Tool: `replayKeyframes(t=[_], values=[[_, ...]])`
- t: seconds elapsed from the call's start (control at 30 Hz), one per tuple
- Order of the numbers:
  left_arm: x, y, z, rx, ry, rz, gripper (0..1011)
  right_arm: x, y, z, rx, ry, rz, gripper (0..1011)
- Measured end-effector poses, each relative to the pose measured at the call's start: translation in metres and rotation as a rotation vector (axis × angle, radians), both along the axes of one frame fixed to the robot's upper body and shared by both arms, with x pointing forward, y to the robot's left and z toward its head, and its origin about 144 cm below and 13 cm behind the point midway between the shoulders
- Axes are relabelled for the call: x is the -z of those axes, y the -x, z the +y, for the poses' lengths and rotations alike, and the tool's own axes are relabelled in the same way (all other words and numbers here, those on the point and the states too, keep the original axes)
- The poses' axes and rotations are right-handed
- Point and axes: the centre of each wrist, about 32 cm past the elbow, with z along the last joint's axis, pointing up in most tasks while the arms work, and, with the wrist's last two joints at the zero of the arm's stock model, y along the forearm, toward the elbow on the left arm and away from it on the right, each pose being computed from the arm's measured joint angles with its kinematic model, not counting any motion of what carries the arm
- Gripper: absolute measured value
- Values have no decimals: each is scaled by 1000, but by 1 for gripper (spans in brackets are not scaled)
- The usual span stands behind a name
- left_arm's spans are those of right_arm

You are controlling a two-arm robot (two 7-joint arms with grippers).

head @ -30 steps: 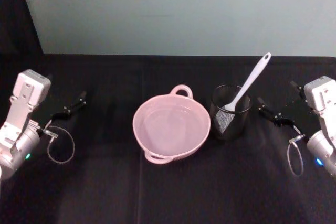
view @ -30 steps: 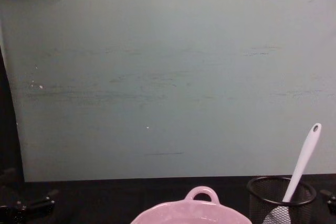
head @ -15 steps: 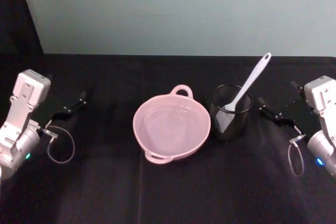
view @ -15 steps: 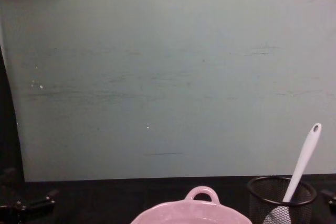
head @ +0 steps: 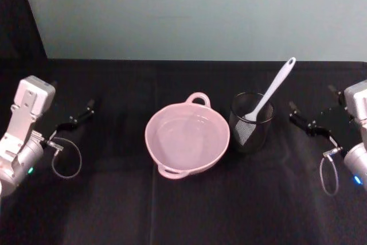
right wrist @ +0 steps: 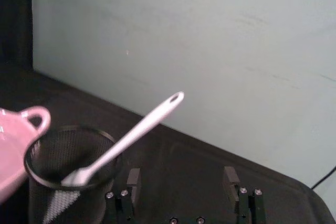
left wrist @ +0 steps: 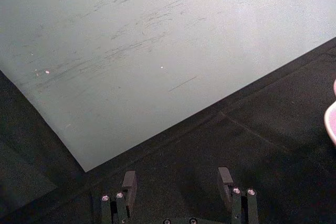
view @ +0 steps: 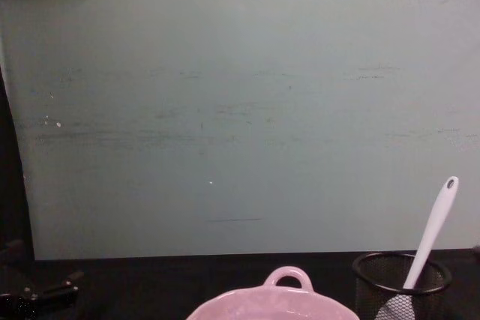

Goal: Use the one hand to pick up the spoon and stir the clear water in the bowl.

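The pale pink bowl (head: 187, 140) sits mid-table with clear water (head: 184, 135) barely visible in it; its rim and loop handle (view: 289, 277) show low in the chest view. The white spoon (head: 273, 92) stands head-down in a black mesh cup (head: 251, 123) right of the bowl, its handle leaning up and to the right. My right gripper (head: 312, 110) hovers open to the right of the cup, touching nothing. In the right wrist view its gripper (right wrist: 181, 178) stands open, with the spoon (right wrist: 137, 132) ahead and apart from it. My left gripper (head: 73, 107) rests open at the far left.
A black cloth covers the table (head: 183, 210). A pale green wall (view: 240, 110) stands close behind the table. Cable loops hang under both wrists. Open cloth lies in front of the bowl and between the bowl and my left gripper (left wrist: 177, 181).
My right gripper has drifted a little to the right, away from the mesh cup. The left arm, the spoon and the bowl have stayed put.
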Motion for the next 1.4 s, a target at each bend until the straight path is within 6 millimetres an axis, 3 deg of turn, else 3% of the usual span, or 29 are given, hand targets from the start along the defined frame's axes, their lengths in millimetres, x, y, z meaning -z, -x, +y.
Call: replayKeyframes(t=[0.13, 0.67, 1.1, 1.23, 1.4], values=[[0, 0, 0, 0, 0, 0, 1011, -2, -2, 1, -31, -80, -10, 1003], [0, 0, 0, 0, 0, 0, 1011, 12, -53, 9, -130, -504, 57, 1003], [0, 0, 0, 0, 0, 0, 1011, 14, -77, 1, -176, -820, 157, 1003], [0, 0, 0, 0, 0, 0, 1011, 14, -79, 0, -179, -862, 168, 947], [0, 0, 0, 0, 0, 0, 1011, 11, -80, 1, -176, -882, 175, 802]])
